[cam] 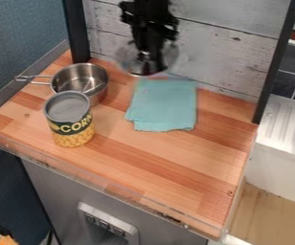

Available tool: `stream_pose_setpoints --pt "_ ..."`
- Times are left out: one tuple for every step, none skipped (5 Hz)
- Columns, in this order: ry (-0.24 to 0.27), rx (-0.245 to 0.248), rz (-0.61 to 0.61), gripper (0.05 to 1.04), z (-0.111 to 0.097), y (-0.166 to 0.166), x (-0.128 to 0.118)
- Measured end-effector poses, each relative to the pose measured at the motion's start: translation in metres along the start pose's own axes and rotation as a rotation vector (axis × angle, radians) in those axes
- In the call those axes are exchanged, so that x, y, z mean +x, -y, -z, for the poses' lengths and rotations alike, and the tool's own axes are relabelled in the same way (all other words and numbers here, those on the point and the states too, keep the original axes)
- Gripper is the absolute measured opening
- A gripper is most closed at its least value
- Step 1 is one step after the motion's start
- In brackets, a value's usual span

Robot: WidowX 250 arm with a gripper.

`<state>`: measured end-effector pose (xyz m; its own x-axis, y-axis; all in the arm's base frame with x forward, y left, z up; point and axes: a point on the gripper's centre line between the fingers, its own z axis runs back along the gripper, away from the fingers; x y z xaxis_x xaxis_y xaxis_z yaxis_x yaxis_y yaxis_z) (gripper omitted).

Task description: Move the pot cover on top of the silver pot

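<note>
Camera view: lid up in gripper, pot uncovered at far left.

Gripper [148,65] hangs down at the far side, around the middle, in front of the white plank wall [214,52]. Fingers pinching the lid [170,56] around its middle; exact contact is blurred. Lid is see-through, raised off the counter [137,174], right of the pot [80,76] and well apart from it. In the view it sits just past the far edge of the cloth [166,105].

Pot: silver, upright, open top, inside showing, at the far left of the counter. Its handle [35,77] points left, out toward the counter's edge.

Can [73,136]: corn can, upright, grey top, on the near side of the pot. It overlaps the pot's near side in the view; can't tell if they touch. Cloth: teal, lying flat, right of the pot and can, toward the far side. Counter is striped wood, with a clear strip along the near edge. Dark post [78,33] at far left, another post [278,62] at far right. White sink [281,167] off the right side.
</note>
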<state>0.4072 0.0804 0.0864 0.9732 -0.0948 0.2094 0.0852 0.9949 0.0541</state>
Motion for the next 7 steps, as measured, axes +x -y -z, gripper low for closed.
stream_pose_setpoints --pt "-0.025 0.039 -0.119 0.282 0.009 -0.044 0.001" --pt "-0.037 0.065 -0.163 0.282 0.013 -0.060 -0.010" --pt "-0.084 0.070 -0.180 0.282 0.027 -0.065 -0.030" --pt "-0.087 0.096 -0.221 0.282 0.024 -0.078 -0.040" --pt "-0.098 0.109 -0.256 0.282 0.023 -0.088 -0.047" --pt "-0.103 0.113 -0.285 0.282 0.021 -0.097 -0.052" --pt "-0.117 0.107 -0.286 0.282 0.024 -0.097 -0.057"
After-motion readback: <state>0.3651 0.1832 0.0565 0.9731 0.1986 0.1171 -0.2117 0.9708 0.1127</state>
